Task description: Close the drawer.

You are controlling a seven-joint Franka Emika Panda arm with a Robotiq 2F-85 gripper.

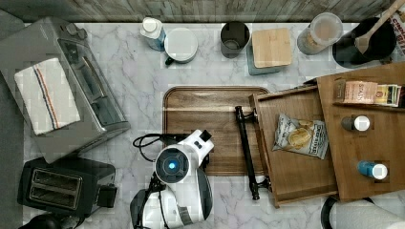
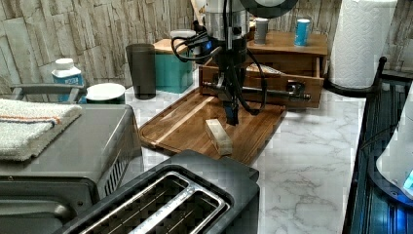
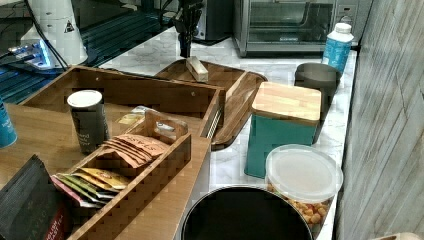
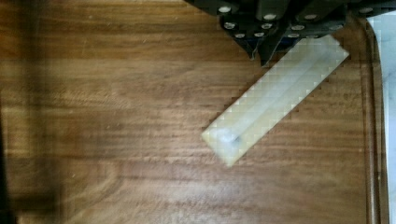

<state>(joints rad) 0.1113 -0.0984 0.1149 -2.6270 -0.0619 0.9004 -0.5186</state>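
the drawer (image 1: 305, 181) stands pulled out of the wooden cabinet (image 1: 377, 157) at the top view's right, its long black bar handle (image 1: 247, 152) lying over the edge of the serving tray (image 1: 200, 102) on the marble bench (image 1: 138, 81); one bag of chips (image 1: 301, 136) lies inside it. the tool (image 2: 232, 117) hangs over the tray, well short of the handle: in the left view it points straight down just behind one pale rectangular block (image 2: 218, 137) that lies flat on the tray, with the handle farther back behind it. in the wrist view the fingertips (image 4: 266, 53) sit close together at one end of the block, nearly closed and holding nothing, and whether they touch it i cannot tell. counted on the cabinet top: two bottles, one with a white cap (image 1: 357, 123) and one blue (image 1: 373, 170), plus one slatted box of tea packets (image 3: 130, 170). along the wall in the top view stand one blue bottle (image 1: 153, 32), one mug with a white lid (image 1: 180, 45), one dark cup (image 1: 235, 39), one teal tin with a wooden lid (image 1: 270, 50), one lidded jar (image 1: 319, 33) and one black pot with a wooden spoon (image 1: 367, 40). at the top view's left are one toaster oven (image 1: 90, 90) with one folded towel (image 1: 47, 95) on it and one black two-slot toaster (image 1: 64, 183). one roll of paper towels (image 2: 360, 41) stands beside the cabinet
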